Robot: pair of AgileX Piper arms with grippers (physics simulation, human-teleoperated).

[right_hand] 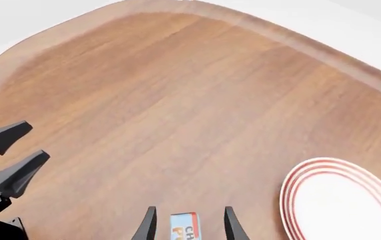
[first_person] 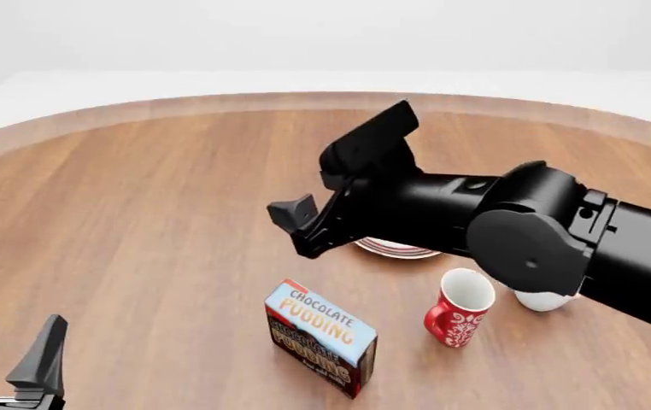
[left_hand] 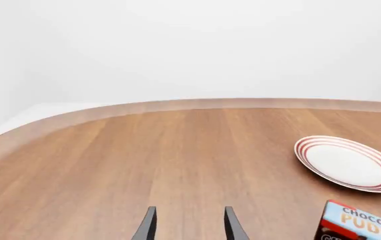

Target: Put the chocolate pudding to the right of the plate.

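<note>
Landmark: the plate [first_person: 400,248], round and white with red rings at its rim, lies flat on the wooden table [first_person: 131,213]; in the front view the right arm [first_person: 496,222] covers most of it.
Chocolate pudding [first_person: 319,338]: a carton with a light-blue printed top and dark brown sides, resting on the table nearer the camera than the plate and a little to its left, apart from it.
Red patterned mug [first_person: 459,309]: upright, on the near right of the plate, to the right of the carton and clear of it.
White mug [first_person: 542,300]: just right of the red mug, partly hidden behind the right arm.
Right gripper [right_hand: 186,223]: above the table on the near left of the plate, fingers spread with nothing between them; the carton's top shows below the gap in its wrist view.
Left gripper [first_person: 8,348]: far to the near left of the plate, low over the table, fingers parted and empty.
</note>
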